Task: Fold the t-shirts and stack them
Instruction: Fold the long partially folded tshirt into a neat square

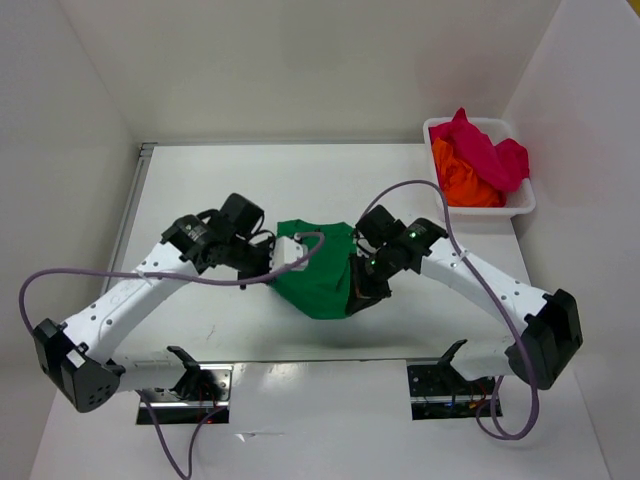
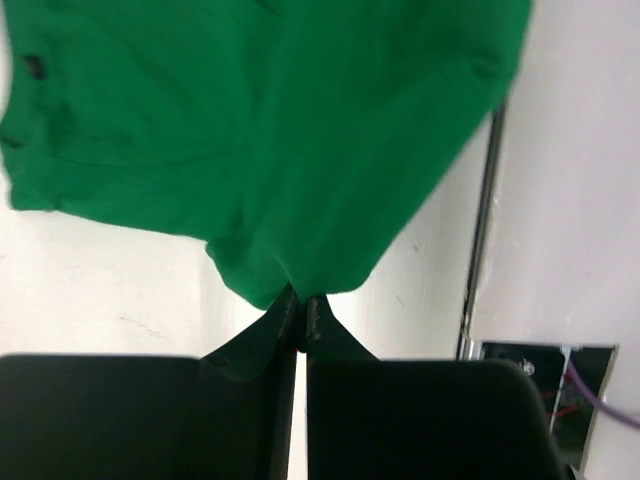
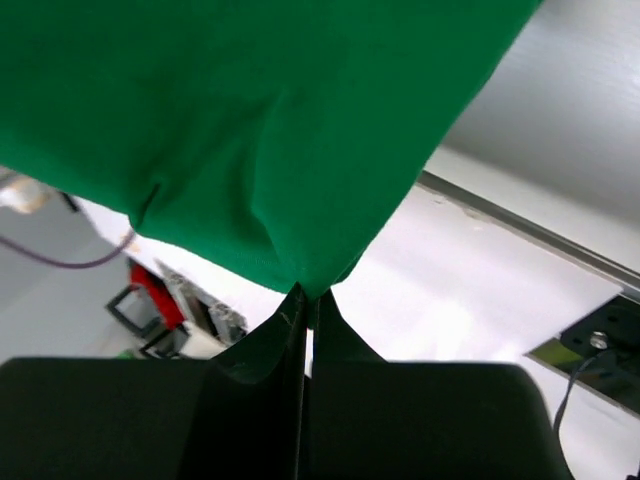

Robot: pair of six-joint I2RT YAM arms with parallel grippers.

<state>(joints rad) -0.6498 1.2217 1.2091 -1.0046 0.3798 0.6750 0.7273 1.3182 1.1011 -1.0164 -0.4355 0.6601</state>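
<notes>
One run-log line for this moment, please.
left jaws: shut on green shirt | right jaws: shut on green shirt | orange shirt, red shirt: bunched in basket | stack: none yet

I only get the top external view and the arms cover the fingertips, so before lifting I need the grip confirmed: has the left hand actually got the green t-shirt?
Observer: Yes, the left hand is shut on an edge of the green t-shirt.
Operator: And the right hand?
Observer: The right hand is shut on the shirt's edge too.
Operator: Deep grips?
Observer: No, both pinch only a small bunch of cloth at the very tips.
</notes>
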